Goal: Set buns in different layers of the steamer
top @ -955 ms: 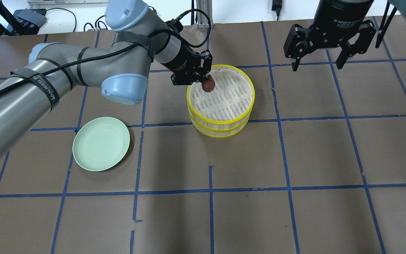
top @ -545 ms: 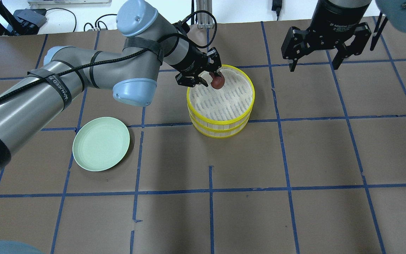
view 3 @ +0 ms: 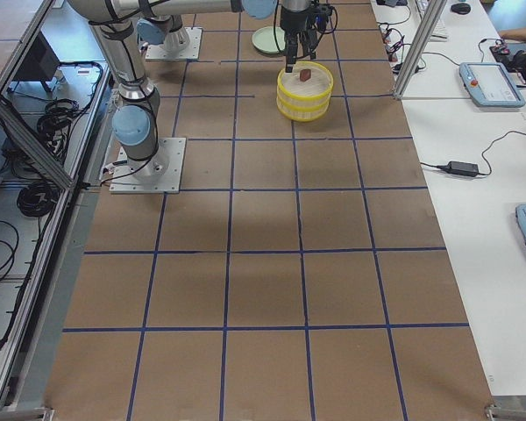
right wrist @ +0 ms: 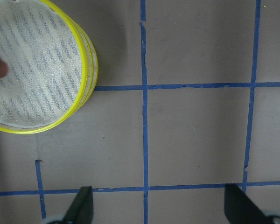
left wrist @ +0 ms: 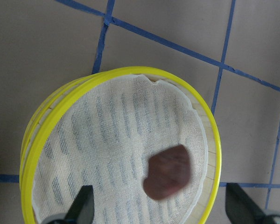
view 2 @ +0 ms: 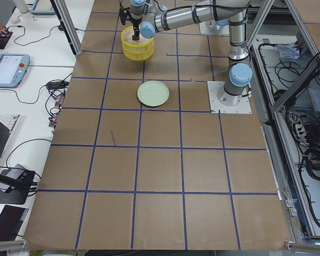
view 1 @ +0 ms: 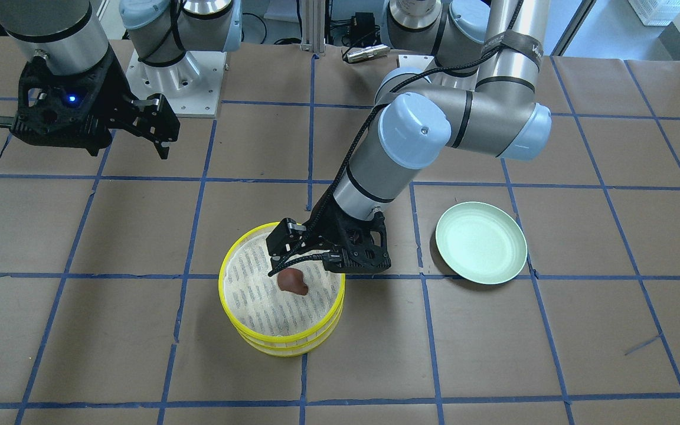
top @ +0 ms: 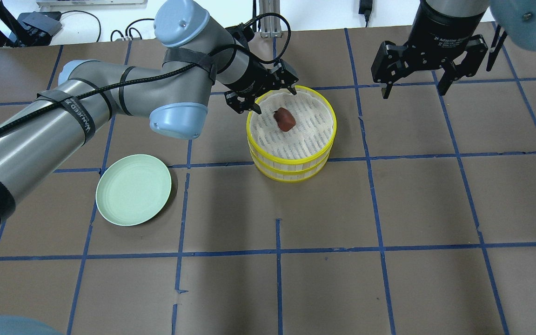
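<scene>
1. The left tool point(top: 271, 99) hangs over the rim of the steamer point(top: 291, 162), fingers spread wide and gripping nothing.
2. The reddish-brown bun point(top: 285, 119) lies on the top tray's mesh liner just beneath that tool, clear of both fingers.
3. The right tool point(top: 412, 93) hovers above the tabletop point(top: 389, 209) well away from the steamer, spread and empty.
</scene>
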Tool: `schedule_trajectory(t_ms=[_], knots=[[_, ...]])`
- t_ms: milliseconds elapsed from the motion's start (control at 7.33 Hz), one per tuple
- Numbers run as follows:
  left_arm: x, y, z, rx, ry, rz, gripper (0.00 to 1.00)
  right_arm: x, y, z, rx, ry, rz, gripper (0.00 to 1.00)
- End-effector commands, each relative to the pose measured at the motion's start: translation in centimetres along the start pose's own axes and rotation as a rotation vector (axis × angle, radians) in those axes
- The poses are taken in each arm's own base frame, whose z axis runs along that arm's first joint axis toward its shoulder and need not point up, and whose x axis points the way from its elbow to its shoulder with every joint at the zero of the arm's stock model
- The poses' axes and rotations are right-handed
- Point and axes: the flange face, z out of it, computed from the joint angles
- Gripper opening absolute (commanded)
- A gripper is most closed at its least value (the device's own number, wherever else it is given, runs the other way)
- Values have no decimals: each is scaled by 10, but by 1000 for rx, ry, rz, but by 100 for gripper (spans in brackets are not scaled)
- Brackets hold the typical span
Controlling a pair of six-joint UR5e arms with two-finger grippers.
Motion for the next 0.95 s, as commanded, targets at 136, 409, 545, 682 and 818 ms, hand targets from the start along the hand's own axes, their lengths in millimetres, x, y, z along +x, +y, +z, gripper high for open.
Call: schedule_trajectory(t_ms=[136, 409, 545, 682, 818], knots=[[-9, -4, -5, 41, -103, 231, 97, 0, 6, -5, 0, -2, 4, 100], [-39, -20, -25, 14, -203, 363, 100, 0, 8, -7, 3, -1, 1, 100], [-74, -37, -57, -18, -225, 367, 100, 0, 7, -6, 3, -2, 1, 100], [-101, -38, -89, -90, -248, 342, 100, 0, 8, -7, 5, -2, 0, 100], [-131, -38, -123, -138, -327, 273, 100, -1, 8, -7, 5, -2, -2, 100]])
